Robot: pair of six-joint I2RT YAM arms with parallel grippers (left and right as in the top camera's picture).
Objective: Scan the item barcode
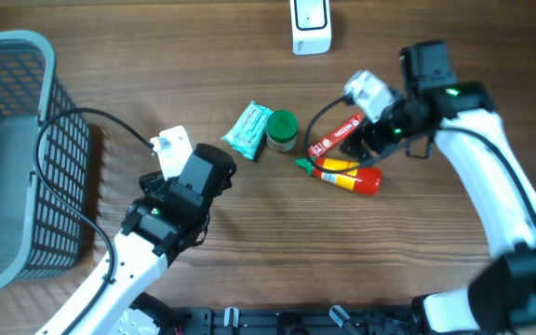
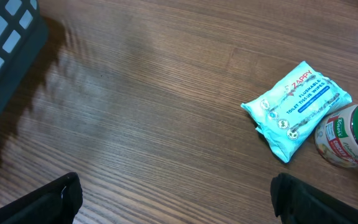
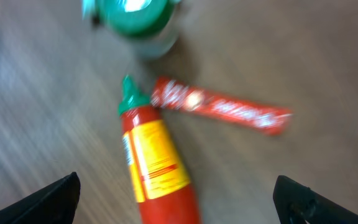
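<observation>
Well, nearest my side of the table the left gripper [image 2: 176,198] hangs over bare wood with its fingers spread as wide as they go and nothing between them. A little further out, the right gripper [image 3: 176,196] hovers just as wide and just as empty above the sauce bottle [image 3: 157,168]. That bottle looks to be the item to scan, though the stick packet [image 3: 219,107] touching its green cap could be meant instead.

To my eye, that contact is the risk. A descent slightly off line could catch both at once or nudge the packet away. The bottle is round, glossy plastic lying on its side, so it may roll or slip as the fingers close. It could also come up with its barcode turned away from the scanner [image 1: 311,26].

Beyond the bottle stands a squat jar [image 1: 281,131] with a smooth green lid. Beside it lies a soft, crinkly teal wipes pack [image 1: 247,130]. The white, boxy scanner sits at the far edge. A grey mesh basket [image 1: 7,42] stands off to the left.
</observation>
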